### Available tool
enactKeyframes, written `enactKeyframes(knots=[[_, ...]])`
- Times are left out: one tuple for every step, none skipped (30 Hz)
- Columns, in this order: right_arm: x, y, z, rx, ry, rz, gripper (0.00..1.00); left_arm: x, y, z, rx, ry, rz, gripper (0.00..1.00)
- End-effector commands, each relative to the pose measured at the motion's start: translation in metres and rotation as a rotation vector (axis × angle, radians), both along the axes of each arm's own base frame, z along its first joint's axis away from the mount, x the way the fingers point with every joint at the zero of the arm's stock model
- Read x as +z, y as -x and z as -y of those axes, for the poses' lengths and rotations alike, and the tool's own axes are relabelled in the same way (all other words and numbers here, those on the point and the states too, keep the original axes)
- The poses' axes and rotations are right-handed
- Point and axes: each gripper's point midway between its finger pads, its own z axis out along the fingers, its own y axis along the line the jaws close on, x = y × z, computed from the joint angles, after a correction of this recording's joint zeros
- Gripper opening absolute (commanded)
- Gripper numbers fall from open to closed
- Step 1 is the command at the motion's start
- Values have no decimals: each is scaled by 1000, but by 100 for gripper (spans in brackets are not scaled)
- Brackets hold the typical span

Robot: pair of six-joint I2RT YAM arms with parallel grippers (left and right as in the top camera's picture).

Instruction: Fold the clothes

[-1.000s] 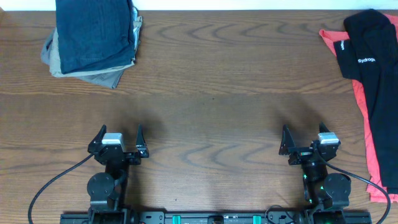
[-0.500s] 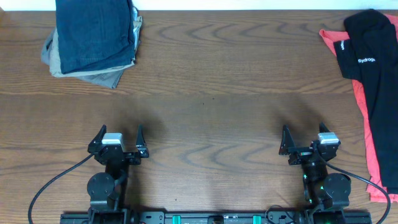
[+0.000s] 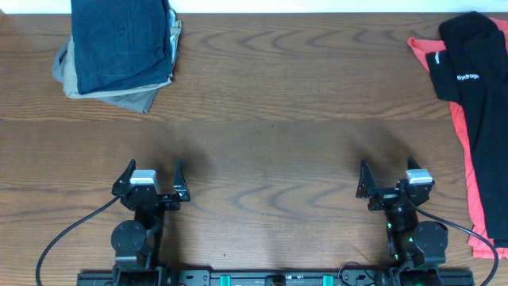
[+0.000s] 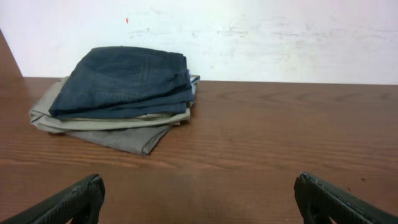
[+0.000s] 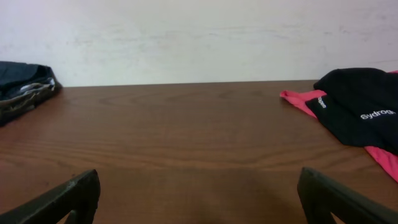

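I am reading the left gripper and the right gripper as spread wide and holding nothing, both sitting at the near edge of the brown wood-grain table. Farther out, the navy shorts are lying folded at far left, and the black top is lying over the red piece at far right. The wrist views are showing a scuffed white wall behind the table. The left wrist view is also showing tan shorts stacked under the navy shorts.

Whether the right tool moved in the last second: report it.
No. The right tool keeps its place relative to the black top in the overhead view.
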Motion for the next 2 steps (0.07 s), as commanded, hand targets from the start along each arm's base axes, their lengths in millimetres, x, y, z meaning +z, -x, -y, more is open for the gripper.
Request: enactKeyframes(knots=[[0, 0, 2, -6, 13, 3, 99, -15, 1, 1, -6, -5, -44, 98], [0, 0, 2, -6, 13, 3, 99, -15, 1, 1, -6, -5, -44, 98]])
